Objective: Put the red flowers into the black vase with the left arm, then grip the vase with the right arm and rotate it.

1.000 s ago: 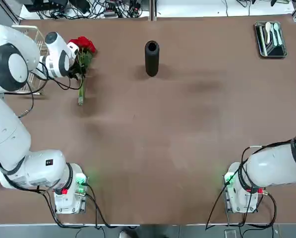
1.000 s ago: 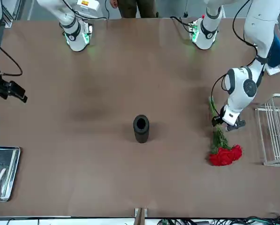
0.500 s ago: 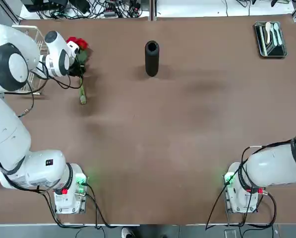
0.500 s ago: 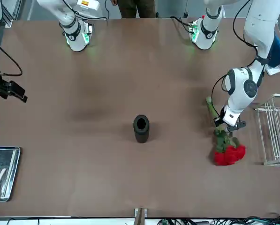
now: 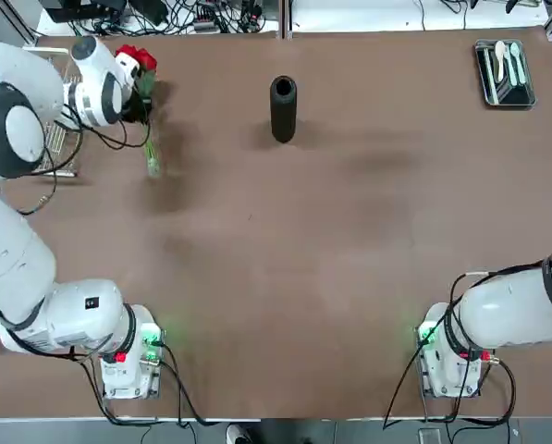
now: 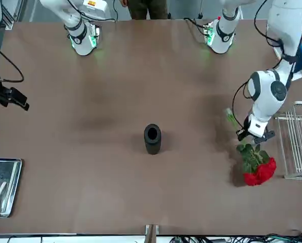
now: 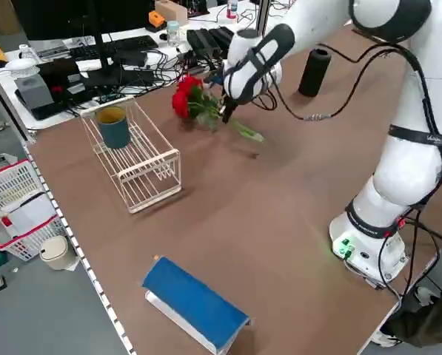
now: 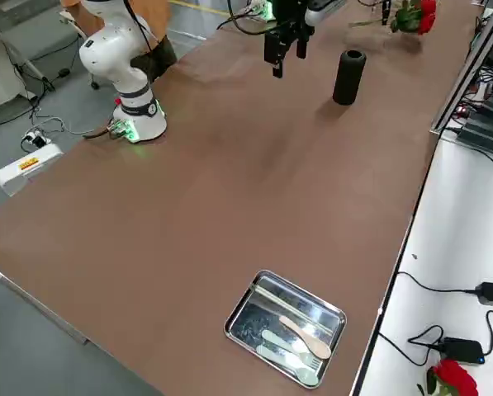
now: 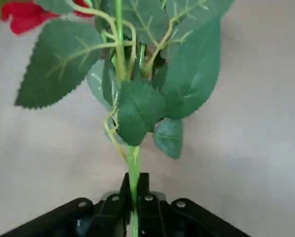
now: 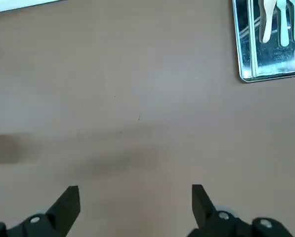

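Note:
The red flowers (image 5: 135, 57) hang tilted above the table's far left corner, blooms away from the robot and stem ends toward it. My left gripper (image 5: 135, 100) is shut on their thin green stems (image 9: 133, 165), just below the leaves; the front view shows the bunch (image 6: 259, 171) casting a shadow on the table. The black vase (image 5: 283, 109) stands upright at the far middle, well to the right of the flowers (image 7: 187, 96). My right gripper (image 10: 135, 195) hovers open and empty over the right half of the table, apart from the vase (image 8: 348, 77).
A white wire rack (image 7: 135, 163) holding a dark cup (image 7: 115, 127) stands at the left edge, close behind the left gripper. A metal tray (image 5: 505, 72) with spoons lies at the far right corner. A blue object (image 7: 195, 303) lies near the left front edge.
The left gripper closed on the stems and raised the flowers off the table, carrying them a little farther away. The right arm has stayed still.

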You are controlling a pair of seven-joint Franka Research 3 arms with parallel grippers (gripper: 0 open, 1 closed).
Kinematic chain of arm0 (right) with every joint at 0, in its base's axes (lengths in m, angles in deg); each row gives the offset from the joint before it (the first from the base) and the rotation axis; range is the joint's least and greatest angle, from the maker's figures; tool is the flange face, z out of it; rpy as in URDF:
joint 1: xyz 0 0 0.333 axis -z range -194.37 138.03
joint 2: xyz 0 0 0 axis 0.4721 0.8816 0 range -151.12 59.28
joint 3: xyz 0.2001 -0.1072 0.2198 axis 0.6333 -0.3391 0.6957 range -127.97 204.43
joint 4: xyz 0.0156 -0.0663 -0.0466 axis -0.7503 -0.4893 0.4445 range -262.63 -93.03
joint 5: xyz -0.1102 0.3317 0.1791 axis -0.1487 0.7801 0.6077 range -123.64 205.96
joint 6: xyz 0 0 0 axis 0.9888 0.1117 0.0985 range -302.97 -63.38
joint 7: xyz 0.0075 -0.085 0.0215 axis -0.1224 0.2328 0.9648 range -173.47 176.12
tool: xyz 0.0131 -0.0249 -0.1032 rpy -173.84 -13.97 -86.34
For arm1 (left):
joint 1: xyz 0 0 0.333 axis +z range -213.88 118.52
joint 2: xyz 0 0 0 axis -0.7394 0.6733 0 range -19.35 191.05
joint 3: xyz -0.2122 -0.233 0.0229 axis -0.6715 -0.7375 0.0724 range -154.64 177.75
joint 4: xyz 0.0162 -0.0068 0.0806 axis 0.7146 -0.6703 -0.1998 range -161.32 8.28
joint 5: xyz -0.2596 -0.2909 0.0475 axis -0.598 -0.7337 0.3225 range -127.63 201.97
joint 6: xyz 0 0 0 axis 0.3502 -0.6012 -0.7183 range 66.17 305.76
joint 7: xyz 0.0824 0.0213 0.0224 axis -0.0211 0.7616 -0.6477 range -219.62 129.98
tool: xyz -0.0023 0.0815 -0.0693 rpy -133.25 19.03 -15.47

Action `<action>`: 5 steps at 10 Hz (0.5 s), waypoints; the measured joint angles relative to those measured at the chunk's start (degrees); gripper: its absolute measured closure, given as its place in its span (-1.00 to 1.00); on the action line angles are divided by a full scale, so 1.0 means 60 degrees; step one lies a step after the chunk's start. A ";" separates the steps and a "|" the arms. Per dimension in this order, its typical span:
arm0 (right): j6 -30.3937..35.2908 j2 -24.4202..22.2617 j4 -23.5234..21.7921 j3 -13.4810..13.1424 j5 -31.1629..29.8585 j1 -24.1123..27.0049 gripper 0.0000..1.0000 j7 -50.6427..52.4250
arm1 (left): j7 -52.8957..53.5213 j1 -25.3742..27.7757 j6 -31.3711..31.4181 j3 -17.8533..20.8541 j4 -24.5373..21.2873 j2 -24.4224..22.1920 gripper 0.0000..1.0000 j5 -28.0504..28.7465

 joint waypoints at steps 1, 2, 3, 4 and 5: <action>0.0001 0.0000 -0.0002 -0.0001 0.0000 0.0000 -1.00 0.0000 | -0.0420 -0.0008 -0.0744 -0.0003 0.0269 -0.0508 0.86 0.0000; 0.0001 0.0000 -0.0003 -0.0002 0.0000 0.0000 -1.00 0.0000 | -0.0948 -0.0028 -0.1545 -0.0014 0.0675 -0.0961 0.86 0.0023; 0.0001 0.0000 -0.0004 -0.0004 0.0000 0.0001 -1.00 0.0000 | -0.1614 -0.0050 -0.2209 -0.0041 0.1175 -0.1294 0.86 0.0061; 0.0001 0.0000 -0.0004 -0.0006 0.0000 0.0001 -1.00 0.0000 | -0.2365 -0.0081 -0.2834 -0.0094 0.1761 -0.1538 0.86 0.0284; 0.0001 0.0000 -0.0005 -0.0007 0.0000 0.0002 -1.00 0.0000 | -0.3313 -0.0135 -0.3432 -0.0208 0.2340 -0.1691 0.86 0.0799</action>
